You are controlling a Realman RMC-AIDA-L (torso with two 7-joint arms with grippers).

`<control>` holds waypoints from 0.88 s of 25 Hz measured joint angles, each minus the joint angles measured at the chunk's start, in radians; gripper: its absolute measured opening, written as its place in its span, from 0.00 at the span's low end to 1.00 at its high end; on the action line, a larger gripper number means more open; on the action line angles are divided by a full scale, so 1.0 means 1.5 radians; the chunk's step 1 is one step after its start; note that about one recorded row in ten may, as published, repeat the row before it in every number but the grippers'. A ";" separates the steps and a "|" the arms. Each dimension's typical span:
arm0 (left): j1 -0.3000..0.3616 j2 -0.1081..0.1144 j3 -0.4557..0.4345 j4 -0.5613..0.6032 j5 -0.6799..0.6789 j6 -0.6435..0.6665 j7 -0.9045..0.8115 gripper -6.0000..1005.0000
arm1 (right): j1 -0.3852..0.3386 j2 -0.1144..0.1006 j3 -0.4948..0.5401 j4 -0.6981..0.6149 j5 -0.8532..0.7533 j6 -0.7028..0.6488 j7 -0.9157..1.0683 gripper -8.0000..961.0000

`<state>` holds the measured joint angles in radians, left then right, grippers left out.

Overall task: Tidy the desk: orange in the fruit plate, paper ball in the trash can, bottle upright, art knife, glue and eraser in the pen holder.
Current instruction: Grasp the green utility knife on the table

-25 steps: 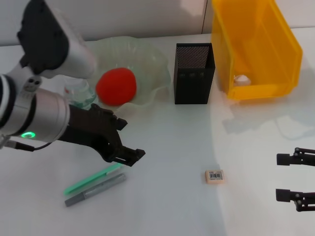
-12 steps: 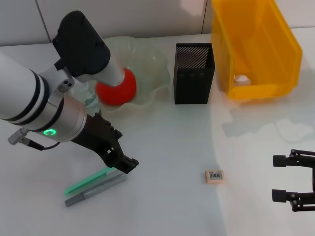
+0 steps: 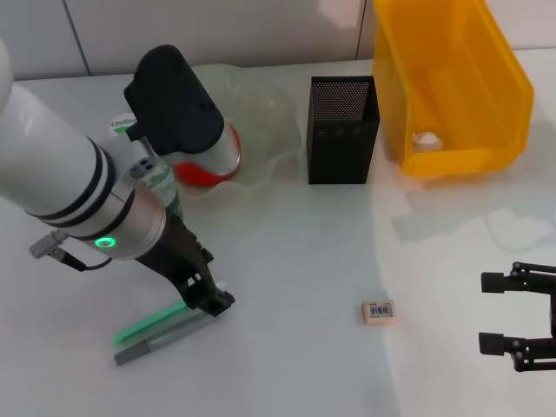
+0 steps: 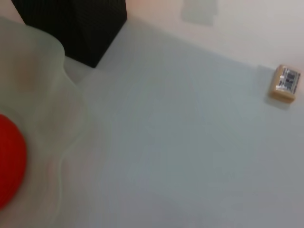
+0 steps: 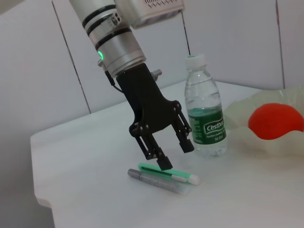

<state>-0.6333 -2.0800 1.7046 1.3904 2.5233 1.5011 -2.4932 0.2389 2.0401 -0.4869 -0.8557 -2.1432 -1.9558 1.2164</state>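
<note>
A slim green stick (image 3: pixel 152 321) (image 5: pixel 168 174) and a grey one (image 3: pixel 165 340) (image 5: pixel 156 180) lie side by side on the desk (image 3: pixel 295 261); which is the art knife and which the glue I cannot tell. My left gripper (image 3: pixel 213 302) (image 5: pixel 175 156) hangs open right over them, one fingertip at the green stick. The orange (image 3: pixel 204 174) (image 5: pixel 275 121) (image 4: pixel 9 161) rests in the fruit plate (image 3: pixel 269 122) (image 4: pixel 42 95). The bottle (image 5: pixel 205 114) (image 3: pixel 161 187) stands upright, mostly hidden behind my left arm in the head view. The eraser (image 3: pixel 379 310) (image 4: pixel 285 83) lies alone. My right gripper (image 3: pixel 508 313) is open at the right edge.
The black mesh pen holder (image 3: pixel 343 130) (image 4: pixel 76 28) stands right of the fruit plate. The yellow trash can (image 3: pixel 452 87) at the back right holds a white paper ball (image 3: pixel 426 139). My bulky left arm covers much of the desk's left side.
My left arm has swung over the plate, and its gripper has come down and slightly left onto the green and grey sticks. The right gripper has barely moved.
</note>
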 joint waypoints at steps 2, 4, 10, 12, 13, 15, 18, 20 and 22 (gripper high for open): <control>-0.003 0.000 0.002 -0.006 0.001 -0.002 0.000 0.66 | 0.000 0.000 -0.002 0.001 0.000 0.005 0.000 0.83; -0.007 0.000 0.006 -0.014 0.012 -0.003 -0.001 0.64 | 0.000 0.001 -0.002 0.001 0.000 0.005 0.000 0.83; 0.005 0.002 0.007 0.001 0.062 0.030 -0.005 0.63 | -0.004 0.004 -0.003 0.001 0.000 0.005 0.000 0.83; 0.005 0.001 0.010 0.001 0.073 0.043 -0.005 0.62 | -0.004 0.005 -0.003 0.001 0.000 0.005 0.000 0.83; 0.005 0.001 0.013 0.001 0.077 0.046 -0.005 0.61 | -0.004 0.006 -0.003 0.001 0.000 0.005 0.000 0.83; 0.005 0.001 0.016 0.002 0.082 0.047 -0.005 0.60 | -0.005 0.006 -0.003 0.001 0.000 0.005 0.000 0.83; 0.005 0.001 0.017 0.000 0.090 0.047 -0.006 0.59 | -0.005 0.006 -0.004 0.001 0.000 0.005 0.000 0.83; 0.004 0.000 0.018 -0.003 0.094 0.047 -0.006 0.58 | -0.005 0.006 -0.004 0.001 0.000 0.005 0.000 0.83; 0.004 0.000 0.019 -0.004 0.098 0.047 -0.005 0.57 | -0.005 0.006 -0.004 0.001 -0.001 0.005 0.000 0.83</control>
<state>-0.6271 -2.0803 1.7333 1.3841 2.6710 1.5710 -2.5013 0.2307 2.0494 -0.4924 -0.8543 -2.1443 -1.9480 1.2164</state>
